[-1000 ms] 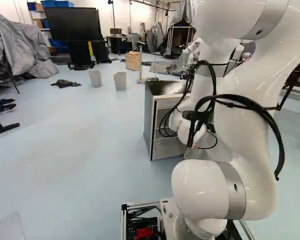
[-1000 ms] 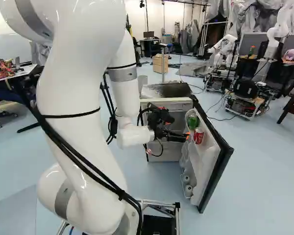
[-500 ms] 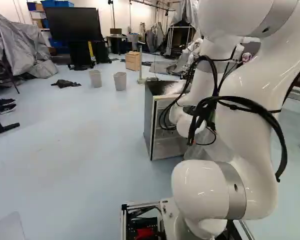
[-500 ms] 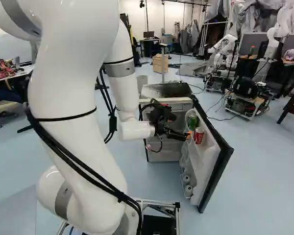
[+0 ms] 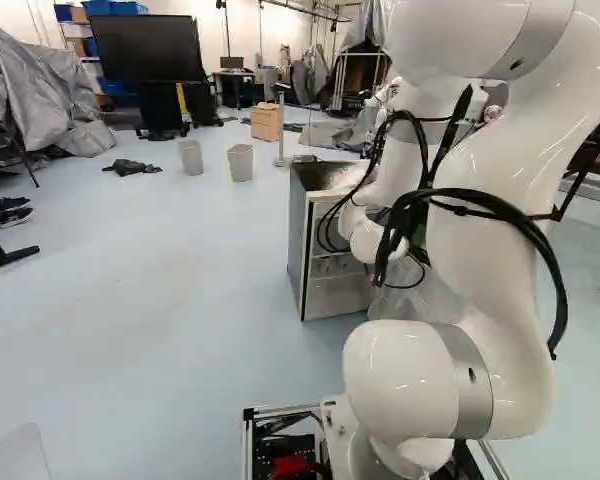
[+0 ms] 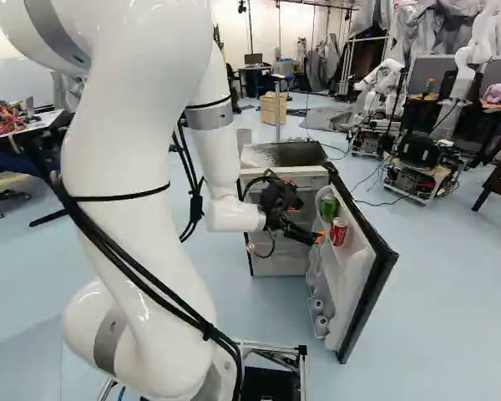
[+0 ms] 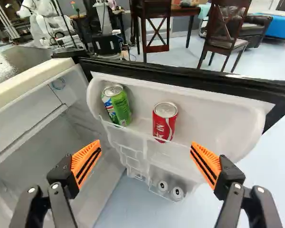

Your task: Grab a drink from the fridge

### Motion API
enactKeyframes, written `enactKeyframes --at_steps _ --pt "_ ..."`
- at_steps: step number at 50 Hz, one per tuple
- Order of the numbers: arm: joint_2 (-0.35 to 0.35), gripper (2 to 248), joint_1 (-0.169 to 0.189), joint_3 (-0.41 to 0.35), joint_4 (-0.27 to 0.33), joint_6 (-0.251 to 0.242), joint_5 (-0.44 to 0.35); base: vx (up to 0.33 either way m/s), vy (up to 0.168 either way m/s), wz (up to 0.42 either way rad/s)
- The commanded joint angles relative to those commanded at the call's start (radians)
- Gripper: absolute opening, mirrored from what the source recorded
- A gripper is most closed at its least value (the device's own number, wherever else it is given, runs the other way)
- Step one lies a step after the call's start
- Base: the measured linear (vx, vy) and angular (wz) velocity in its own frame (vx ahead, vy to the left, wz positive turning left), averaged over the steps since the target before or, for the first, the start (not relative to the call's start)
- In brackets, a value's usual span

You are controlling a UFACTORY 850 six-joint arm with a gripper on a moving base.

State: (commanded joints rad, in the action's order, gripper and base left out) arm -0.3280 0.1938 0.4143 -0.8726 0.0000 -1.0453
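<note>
The claw (image 7: 145,164) stands wide, its orange pads (image 7: 87,161) well apart and nothing held between them. Ahead of it, in the upper shelf (image 7: 218,118) of the open fridge door (image 6: 369,276), the red can (image 7: 165,122) stands upright beside the green can (image 7: 117,105); two white-topped containers (image 7: 176,193) occupy the rack below.

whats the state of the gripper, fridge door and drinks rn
gripper: open, nothing between its fingers
fridge door: wide open
red can: standing in upper door shelf, ungripped
green can: standing in same shelf, ungripped
</note>
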Motion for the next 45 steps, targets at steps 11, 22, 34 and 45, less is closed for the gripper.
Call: enactKeyframes --at_steps 11,22,34,45 --pt "-0.022 247 0.008 0.031 -0.054 0.000 0.026 0.000 0.000 0.000" --pt "-0.044 247 0.019 0.061 -0.102 0.000 0.046 0.000 0.000 0.000" --pt "-0.058 247 0.018 0.088 -0.111 0.000 0.049 0.000 0.000 0.000" --pt "-0.038 247 0.014 0.101 -0.111 0.000 0.049 0.000 0.000 0.000"
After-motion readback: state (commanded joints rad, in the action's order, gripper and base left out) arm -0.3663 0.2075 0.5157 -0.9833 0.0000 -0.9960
